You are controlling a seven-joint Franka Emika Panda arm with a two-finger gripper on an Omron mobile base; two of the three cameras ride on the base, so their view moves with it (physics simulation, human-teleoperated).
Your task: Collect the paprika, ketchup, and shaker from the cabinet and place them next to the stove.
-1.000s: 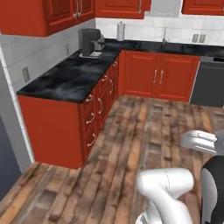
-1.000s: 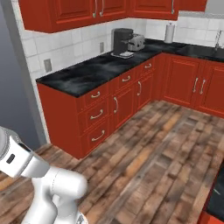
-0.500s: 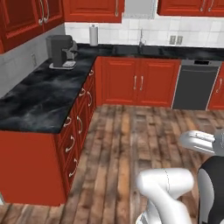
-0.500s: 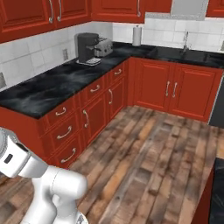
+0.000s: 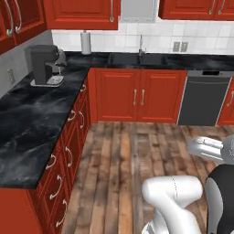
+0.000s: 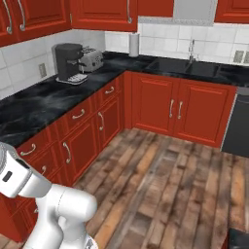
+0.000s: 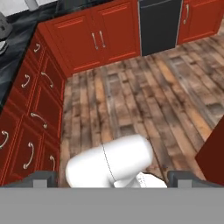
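Red wall cabinets (image 5: 82, 13) with long silver handles hang shut above the black counter (image 5: 27, 119); the same row runs along the top of the right base view (image 6: 102, 12). I cannot tell which of them is the task's cabinet. The paprika, ketchup and shaker are out of view, and so is the stove. My gripper (image 7: 113, 178) is open, with its two dark fingertips (image 7: 46, 177) far apart and nothing between them. It points down at the wooden floor (image 7: 144, 100). The arm (image 5: 173, 196) is folded low over the base.
A black coffee machine (image 6: 68, 61) and a grey toaster (image 6: 91, 59) stand on the corner counter. A paper towel roll (image 5: 86, 42) and a sink (image 5: 137, 58) are at the back. A dark dishwasher (image 5: 203, 98) is set among the red base cabinets (image 5: 137, 96).
The whole picture has slid left as the base turned right: the corner counter went left, the sink wall and dishwasher came in. The gripper stays open.
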